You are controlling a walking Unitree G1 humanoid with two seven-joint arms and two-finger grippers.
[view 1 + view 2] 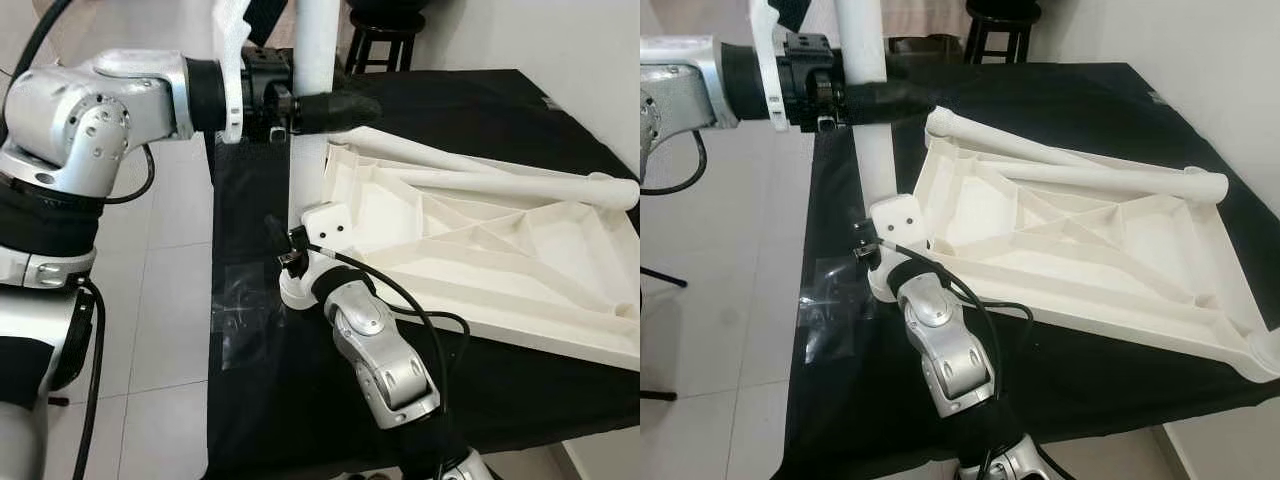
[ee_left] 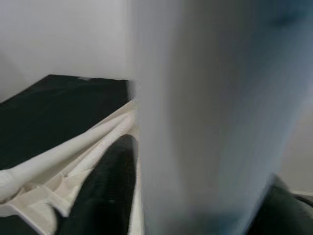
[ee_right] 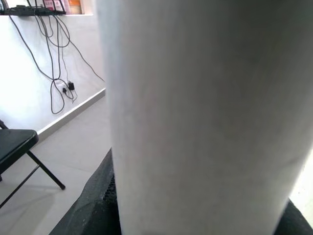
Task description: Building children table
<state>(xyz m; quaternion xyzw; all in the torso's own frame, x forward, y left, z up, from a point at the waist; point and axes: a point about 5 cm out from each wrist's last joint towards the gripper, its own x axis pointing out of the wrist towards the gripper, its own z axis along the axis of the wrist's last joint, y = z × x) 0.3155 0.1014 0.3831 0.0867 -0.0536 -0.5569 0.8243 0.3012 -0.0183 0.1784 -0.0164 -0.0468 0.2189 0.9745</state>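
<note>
A: Where's the white leg (image 1: 312,60)?
B: Upright at the counter's (image 1: 480,110) left edge; top cut off; left tool (image 1: 335,108) clamped high, right tool (image 1: 290,262) clamped low, fingertips hidden.
A: The tabletop (image 1: 480,250)?
B: Upside-down, just beside.

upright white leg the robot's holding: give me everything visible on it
The upright white cylindrical table leg is smooth, plastic-looking and stands vertical at the near-left corner of the upturned white ribbed tabletop, which lies on the black cloth-covered table. Its top runs out of frame. The left gripper clasps it high up, black fingers on both sides; the right gripper holds it low, near its flared foot at the corner socket. No marks visible.
</note>
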